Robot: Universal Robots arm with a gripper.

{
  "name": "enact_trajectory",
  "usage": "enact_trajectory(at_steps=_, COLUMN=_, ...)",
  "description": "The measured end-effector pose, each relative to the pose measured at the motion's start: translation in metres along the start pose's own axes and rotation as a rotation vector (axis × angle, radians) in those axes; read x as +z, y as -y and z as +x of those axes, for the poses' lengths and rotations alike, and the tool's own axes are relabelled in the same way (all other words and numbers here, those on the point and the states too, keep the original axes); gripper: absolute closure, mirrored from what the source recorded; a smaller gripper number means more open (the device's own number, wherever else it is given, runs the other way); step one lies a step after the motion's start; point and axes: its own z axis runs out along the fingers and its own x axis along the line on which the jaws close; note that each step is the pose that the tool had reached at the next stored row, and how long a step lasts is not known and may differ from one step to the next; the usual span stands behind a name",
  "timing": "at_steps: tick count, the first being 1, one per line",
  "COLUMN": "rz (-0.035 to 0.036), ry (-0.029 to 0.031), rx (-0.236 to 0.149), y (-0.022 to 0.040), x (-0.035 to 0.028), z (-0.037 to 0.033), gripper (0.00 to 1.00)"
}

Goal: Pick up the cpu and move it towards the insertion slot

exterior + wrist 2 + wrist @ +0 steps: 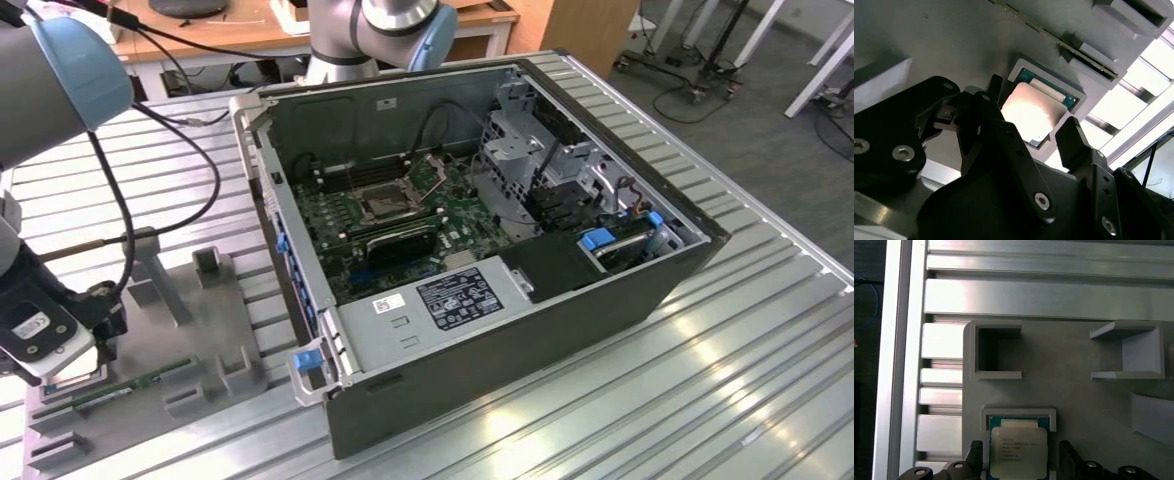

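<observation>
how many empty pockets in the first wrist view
2, on the grey fixture near the cpu: one pocket at the fixture's edge, the other further in. Others may be hidden.

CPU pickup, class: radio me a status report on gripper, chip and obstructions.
The gripper open, straddling the cpu. Chip seated in the grey holder pocket, not lifted. Nothing between fingers and chip.

cpu (1018, 452): silvery top, teal-green rim; fixture (1079, 390) pale grey. gripper (1020, 447) black. insertion slot (383, 200): dark, silver frame, on a green board (327, 225).
</observation>
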Motion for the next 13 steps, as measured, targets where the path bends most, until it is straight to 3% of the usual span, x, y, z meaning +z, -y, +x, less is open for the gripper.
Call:
enact_trajectory(at_steps=11, rz=-0.0001, ry=-0.0001, rx=0.0, y=0.0, x=0.0, z=0.0003, gripper=0.31)
enact_trajectory(at_steps=12, rz=-0.0001, ry=0.0, rx=0.0, y=0.0, x=0.0, z=0.0003, gripper=0.38)
enact_trajectory(at_steps=13, rz=-0.0001, ry=-0.0001, rx=0.0, y=0.0, x=0.0, z=0.0004, gripper=0.38)
